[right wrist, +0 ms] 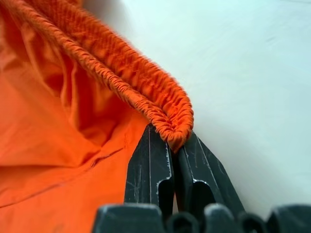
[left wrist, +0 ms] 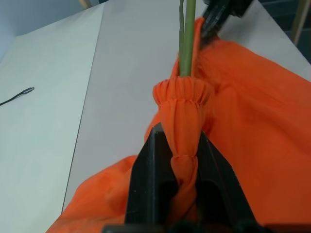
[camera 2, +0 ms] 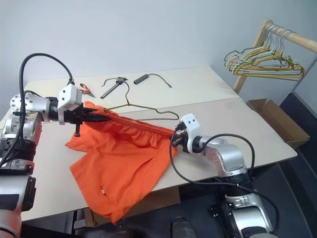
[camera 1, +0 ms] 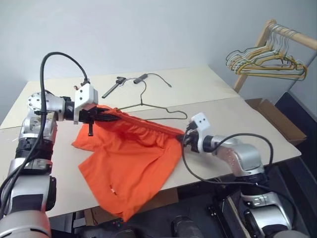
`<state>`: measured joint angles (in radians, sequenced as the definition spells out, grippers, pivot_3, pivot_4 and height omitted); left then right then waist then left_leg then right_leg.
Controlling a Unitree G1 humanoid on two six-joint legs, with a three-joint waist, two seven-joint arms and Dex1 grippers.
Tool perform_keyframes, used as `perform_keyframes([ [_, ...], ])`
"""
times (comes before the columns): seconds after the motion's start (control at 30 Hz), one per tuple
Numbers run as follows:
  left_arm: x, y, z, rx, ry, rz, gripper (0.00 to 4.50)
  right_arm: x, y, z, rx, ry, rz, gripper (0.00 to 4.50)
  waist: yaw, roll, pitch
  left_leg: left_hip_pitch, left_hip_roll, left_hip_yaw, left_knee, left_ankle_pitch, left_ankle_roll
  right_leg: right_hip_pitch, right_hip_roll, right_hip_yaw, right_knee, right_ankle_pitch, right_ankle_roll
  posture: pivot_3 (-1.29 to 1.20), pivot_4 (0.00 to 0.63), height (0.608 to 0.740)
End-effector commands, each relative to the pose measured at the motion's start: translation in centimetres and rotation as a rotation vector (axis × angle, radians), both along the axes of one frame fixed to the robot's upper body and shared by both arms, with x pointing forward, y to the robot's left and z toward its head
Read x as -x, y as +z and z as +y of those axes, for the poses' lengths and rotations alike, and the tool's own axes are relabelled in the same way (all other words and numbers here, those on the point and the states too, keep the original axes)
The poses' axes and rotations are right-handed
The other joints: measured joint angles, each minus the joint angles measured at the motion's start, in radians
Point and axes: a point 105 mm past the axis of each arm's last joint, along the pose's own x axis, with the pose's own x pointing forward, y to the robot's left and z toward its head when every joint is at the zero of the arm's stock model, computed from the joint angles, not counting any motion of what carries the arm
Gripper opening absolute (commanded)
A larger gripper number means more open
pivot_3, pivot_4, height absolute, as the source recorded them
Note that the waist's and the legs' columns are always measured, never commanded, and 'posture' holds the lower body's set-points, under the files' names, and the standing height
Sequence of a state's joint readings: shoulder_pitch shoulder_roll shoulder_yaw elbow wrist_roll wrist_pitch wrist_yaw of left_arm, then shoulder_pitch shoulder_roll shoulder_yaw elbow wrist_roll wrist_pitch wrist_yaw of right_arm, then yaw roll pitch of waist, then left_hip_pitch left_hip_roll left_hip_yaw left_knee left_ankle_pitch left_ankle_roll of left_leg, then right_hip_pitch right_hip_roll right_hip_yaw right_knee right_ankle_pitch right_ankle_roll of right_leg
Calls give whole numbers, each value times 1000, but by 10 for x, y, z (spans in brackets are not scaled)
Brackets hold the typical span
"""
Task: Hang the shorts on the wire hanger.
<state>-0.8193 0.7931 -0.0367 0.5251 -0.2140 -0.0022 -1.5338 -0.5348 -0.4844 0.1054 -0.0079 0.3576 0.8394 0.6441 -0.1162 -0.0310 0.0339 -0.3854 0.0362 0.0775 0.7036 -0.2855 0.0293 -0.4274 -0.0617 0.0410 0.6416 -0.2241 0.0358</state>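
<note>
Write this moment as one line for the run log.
left gripper: shut on shorts waistband | right gripper: shut on waistband's other end | waistband stretched between them | wire hanger: off table, one end inside waistband

**Two Grippers Stretch the Orange Shorts**

The shorts (camera 1: pixel 131 166) are held up over the pale table (camera 1: pixel 223 119). The left gripper (camera 1: pixel 101 117) has its jaws closed on one end of the waistband. The right gripper (camera 1: pixel 184 137) has its jaws closed on the other end. The waistband is pulled tight between them, and the rest of the cloth hangs over the table's front edge. The wire hanger (camera 1: pixel 148 105) is up off the table, with one end inside the waistband. A bunch of hangers (camera 1: pixel 267 62) hangs on a wooden rack (camera 1: pixel 285 32).
</note>
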Motion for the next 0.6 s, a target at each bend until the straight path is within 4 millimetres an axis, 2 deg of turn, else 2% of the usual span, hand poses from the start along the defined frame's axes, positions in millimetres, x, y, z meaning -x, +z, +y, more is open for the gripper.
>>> perform_keyframes([
  [0.03,4,21,14,7,25,-60,0,-7,9,-32,48,-43,-40,16,2,0,0,0,0,0,0,0,0,0,0,0,0,0,0,-37,0,740],
  [0.27,2,13,19,-44,62,-44,0,-9,17,-50,161,-12,-131,16,11,0,0,1,0,1,0,0,0,0,0,1,0,0,0,-37,0,740],
  [0.6,-6,0,19,-98,99,-12,0,-8,45,-50,225,33,-258,16,24,0,0,1,0,2,0,0,0,0,0,1,0,0,0,-50,0,740],
])
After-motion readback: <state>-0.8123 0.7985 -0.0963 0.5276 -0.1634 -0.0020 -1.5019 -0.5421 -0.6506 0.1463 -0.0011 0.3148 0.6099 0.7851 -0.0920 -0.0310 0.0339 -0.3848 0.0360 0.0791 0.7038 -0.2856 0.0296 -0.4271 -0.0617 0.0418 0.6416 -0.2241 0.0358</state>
